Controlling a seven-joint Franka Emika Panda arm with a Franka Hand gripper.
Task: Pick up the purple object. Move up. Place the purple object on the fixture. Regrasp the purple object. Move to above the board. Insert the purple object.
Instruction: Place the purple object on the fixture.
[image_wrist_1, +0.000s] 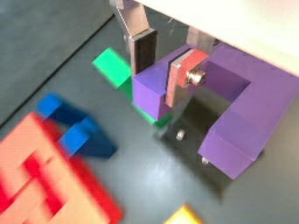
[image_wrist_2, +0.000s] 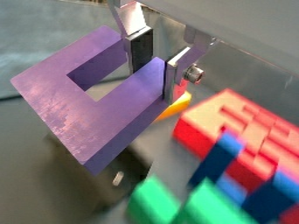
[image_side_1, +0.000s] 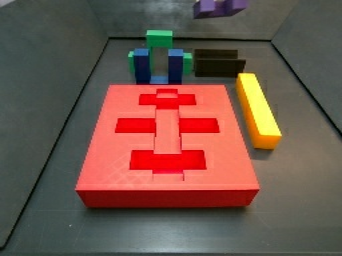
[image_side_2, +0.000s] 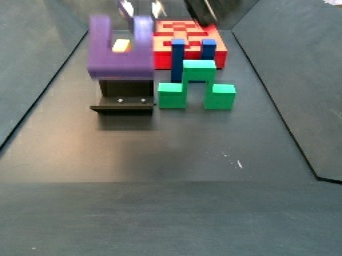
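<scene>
My gripper (image_wrist_1: 160, 80) is shut on one prong of the purple object (image_wrist_1: 251, 105), a U-shaped block held in the air; both show in the other wrist view too, the gripper (image_wrist_2: 156, 74) and the purple object (image_wrist_2: 82, 96). In a side view the purple object (image_side_2: 118, 48) hangs above the black fixture (image_side_2: 124, 100). In another side view the purple object (image_side_1: 221, 6) is at the top edge, high over the fixture (image_side_1: 218, 62). The red board (image_side_1: 167, 130) with cross cutouts lies flat in front of it, and shows as well in a side view (image_side_2: 187, 38).
A blue-and-green block cluster (image_side_1: 162, 58) stands between the board and the back wall, beside the fixture, and shows in a side view (image_side_2: 194, 85). A long yellow bar (image_side_1: 258, 108) lies along the board's right side. Dark walls surround the floor.
</scene>
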